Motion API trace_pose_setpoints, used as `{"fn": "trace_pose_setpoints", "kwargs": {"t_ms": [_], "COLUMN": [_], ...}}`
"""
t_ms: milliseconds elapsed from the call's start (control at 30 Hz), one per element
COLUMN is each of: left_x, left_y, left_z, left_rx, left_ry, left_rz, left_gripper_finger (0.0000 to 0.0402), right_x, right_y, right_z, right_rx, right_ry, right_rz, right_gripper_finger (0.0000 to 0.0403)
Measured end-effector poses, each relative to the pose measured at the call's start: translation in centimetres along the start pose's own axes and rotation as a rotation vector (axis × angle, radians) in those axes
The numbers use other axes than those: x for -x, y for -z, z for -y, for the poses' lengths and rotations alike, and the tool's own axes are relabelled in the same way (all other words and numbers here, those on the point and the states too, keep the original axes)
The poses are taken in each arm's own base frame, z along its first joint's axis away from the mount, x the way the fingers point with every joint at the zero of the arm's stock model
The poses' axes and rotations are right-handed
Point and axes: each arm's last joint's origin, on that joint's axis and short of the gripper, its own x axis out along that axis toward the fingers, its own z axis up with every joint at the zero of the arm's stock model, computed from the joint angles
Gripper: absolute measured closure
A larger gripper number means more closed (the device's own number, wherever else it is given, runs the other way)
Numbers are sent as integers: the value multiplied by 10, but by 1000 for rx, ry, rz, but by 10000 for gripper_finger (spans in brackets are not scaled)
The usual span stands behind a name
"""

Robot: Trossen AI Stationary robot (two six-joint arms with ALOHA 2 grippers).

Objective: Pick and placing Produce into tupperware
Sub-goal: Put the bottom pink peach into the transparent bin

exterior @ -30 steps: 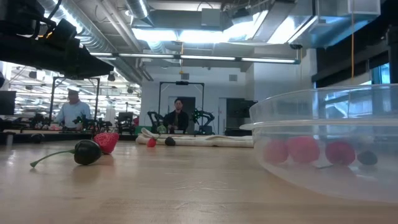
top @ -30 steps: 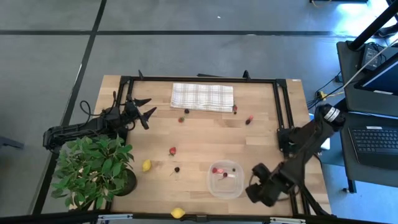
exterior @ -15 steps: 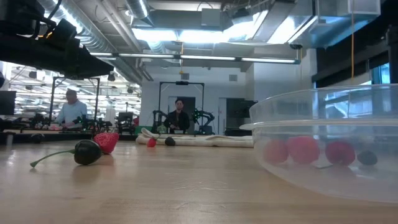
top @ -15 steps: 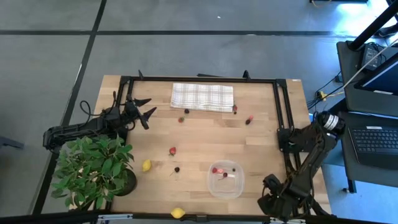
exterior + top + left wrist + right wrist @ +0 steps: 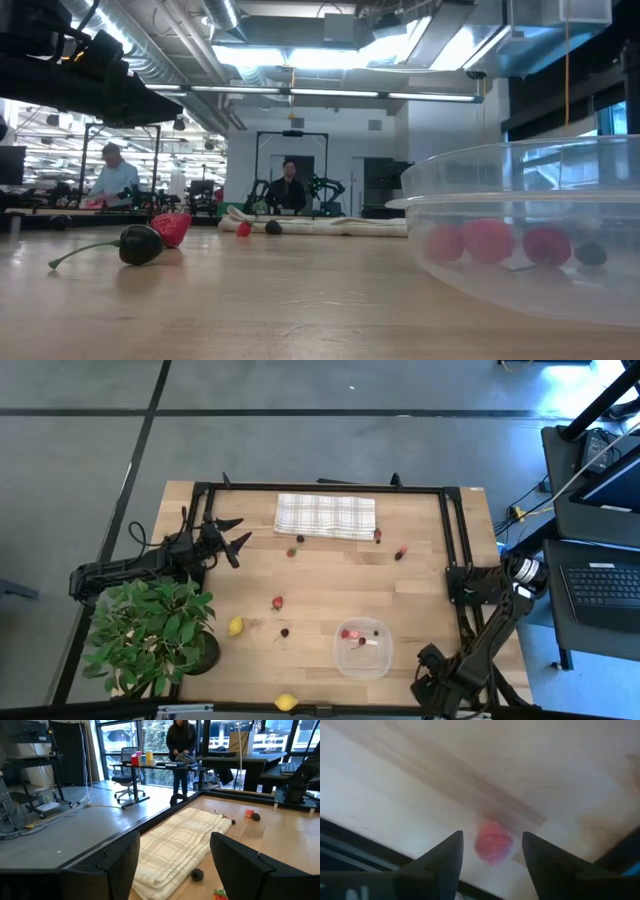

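The right claw (image 5: 437,688) has swung off the tupperware (image 5: 362,647) to the table's near-right corner, released, over a red berry (image 5: 493,843); left claw (image 5: 232,537) idles released.

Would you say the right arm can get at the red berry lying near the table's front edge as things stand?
Probably yes. The right gripper points down at the red berry, fingers open either side, with only bare table around it; nothing seems to block it.
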Motion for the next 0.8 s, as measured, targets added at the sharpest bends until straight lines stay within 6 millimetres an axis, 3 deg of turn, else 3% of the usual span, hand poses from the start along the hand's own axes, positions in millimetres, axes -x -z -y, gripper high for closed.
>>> {"fn": "trace_pose_setpoints", "kwargs": {"t_ms": [233,800], "left_x": [0,0], "left_y": [0,0], "left_z": [0,0], "left_rx": [0,-3], "left_ry": [0,0], "left_rz": [0,0], "left_gripper_finger": [164,164], "right_x": [-10,-10], "right_y": [2,3], "right_z": [-2,-3], "right_rx": [5,36], "right_ry": [12,-2], "right_rz": [6,-1], "right_gripper_finger": [198,198]}}
